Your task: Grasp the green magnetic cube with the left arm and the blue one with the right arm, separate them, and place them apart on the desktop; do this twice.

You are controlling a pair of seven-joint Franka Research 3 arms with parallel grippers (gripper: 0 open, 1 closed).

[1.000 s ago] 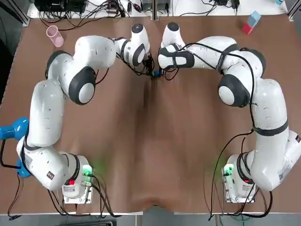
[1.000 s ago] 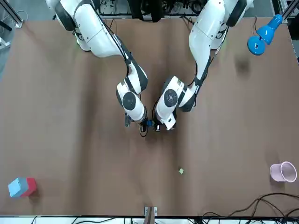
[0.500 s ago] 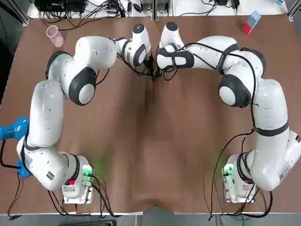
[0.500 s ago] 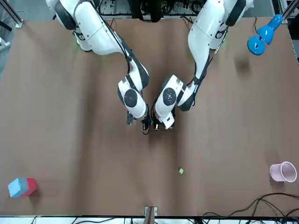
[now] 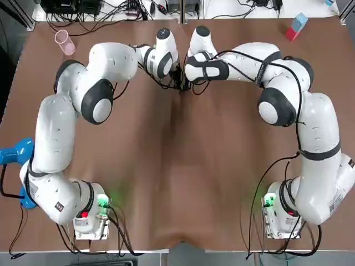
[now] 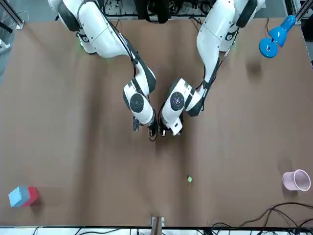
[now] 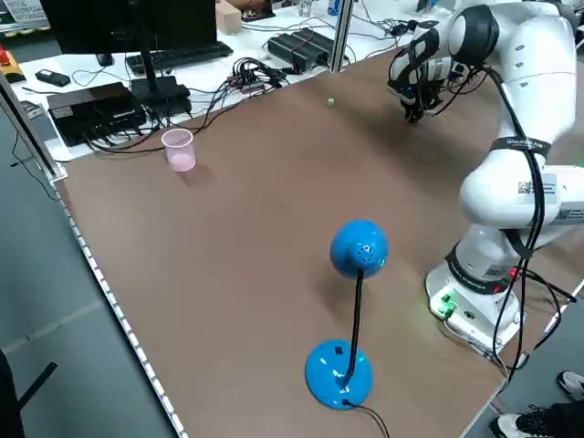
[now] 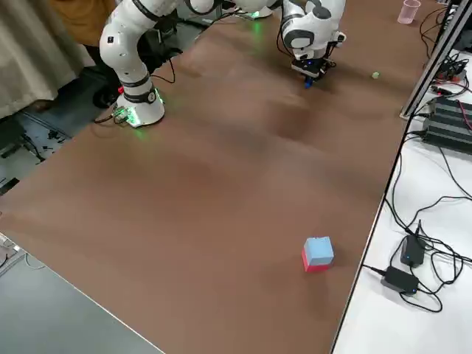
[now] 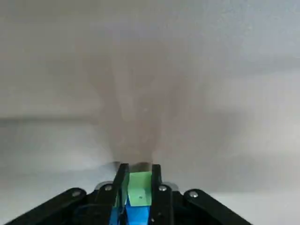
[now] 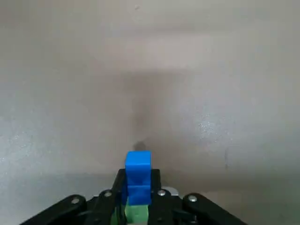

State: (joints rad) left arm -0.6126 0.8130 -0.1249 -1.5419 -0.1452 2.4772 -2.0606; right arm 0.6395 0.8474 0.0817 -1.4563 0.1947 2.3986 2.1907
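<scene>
At the far middle of the table my two grippers meet tip to tip. In the left wrist view the left gripper (image 9: 139, 176) is shut on the green magnetic cube (image 9: 139, 193), and the blue cube (image 9: 133, 215) clings to it closer to the camera. In the right wrist view the right gripper (image 10: 138, 180) is shut on the blue cube (image 10: 138, 176), with the green cube (image 10: 137, 213) stuck behind it. The pair hangs just above the brown tabletop. From overhead the left gripper (image 5: 176, 83) and right gripper (image 5: 186, 86) hide both cubes.
A lone small green cube (image 6: 190, 179) lies on the table beyond the grippers. A pink cup (image 5: 64, 41) stands at the far left, a blue-and-red block (image 5: 296, 26) at the far right. A blue lamp (image 5: 14, 152) sits at the left edge.
The two grippers have drawn closer together. The blue cube that showed between them a second ago is now covered in the top and front views.
</scene>
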